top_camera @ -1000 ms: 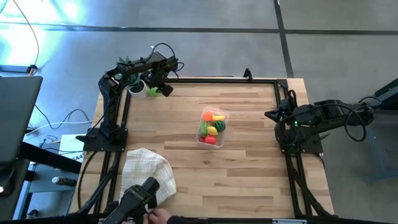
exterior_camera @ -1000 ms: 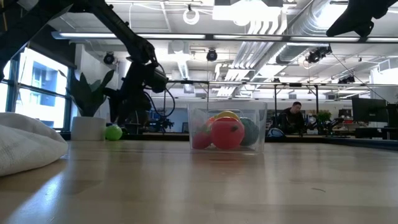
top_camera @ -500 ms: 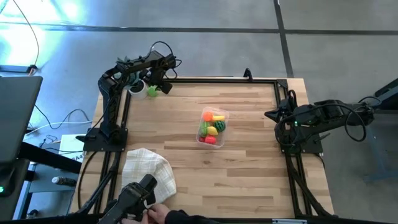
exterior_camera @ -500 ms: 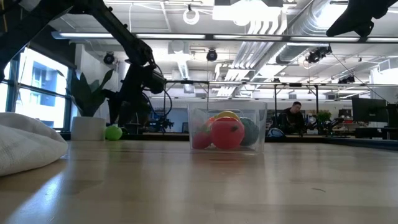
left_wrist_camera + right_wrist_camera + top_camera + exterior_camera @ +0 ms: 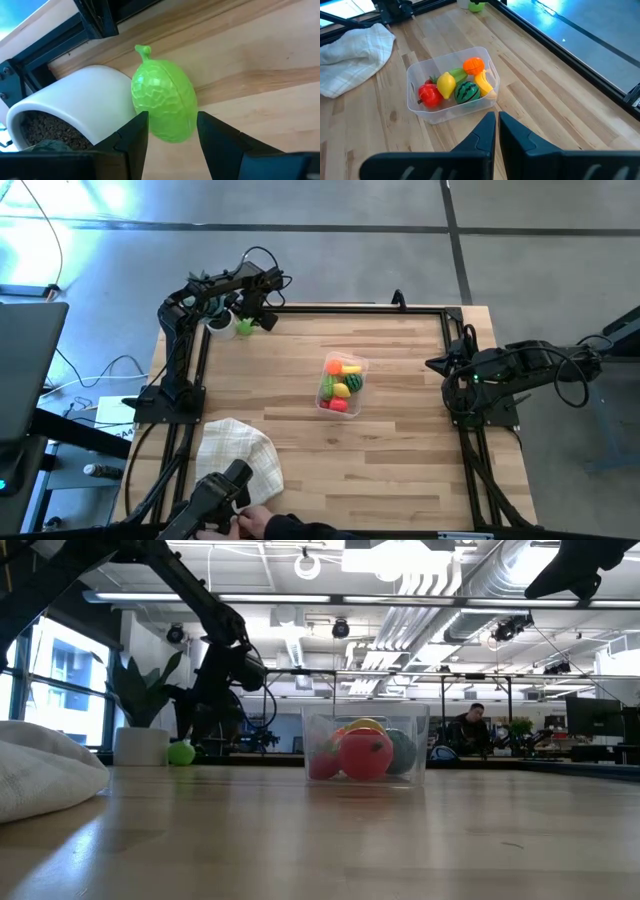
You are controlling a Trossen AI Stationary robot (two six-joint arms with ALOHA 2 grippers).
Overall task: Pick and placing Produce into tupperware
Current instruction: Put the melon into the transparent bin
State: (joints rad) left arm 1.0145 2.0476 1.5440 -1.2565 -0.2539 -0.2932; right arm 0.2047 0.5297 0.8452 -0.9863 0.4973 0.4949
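A light green toy fruit (image 5: 165,95) lies on the table at the far left corner, beside a white pot (image 5: 75,105). My left gripper (image 5: 172,115) points steeply down over it, open, one finger on each side of the fruit's near end. It shows in the high view as the left gripper (image 5: 249,318) above the fruit (image 5: 243,327). The clear tupperware (image 5: 342,383) stands mid-table with several produce pieces inside: red, yellow, orange, dark green. My right gripper (image 5: 497,131) waits shut, raised by the table's right edge. My left gripper's fingers (image 5: 135,135) come from above and stand close on either side of the green fruit's lower end (image 5: 170,132). I cannot tell whether they touch it. The fruit rests on the table.
The white pot with its spiky plant (image 5: 140,740) stands right next to the fruit. A black frame rail (image 5: 350,308) runs along the far edge. A checked cloth (image 5: 238,455) lies bunched at the near left. A person's hand with a dark device (image 5: 225,498) is at the near edge.
My left gripper has gone a little toward the table's left edge and down, from beside the green fruit to over it, rolling slightly. Its fingers have kept the same gap. The fruit has stayed where it was.
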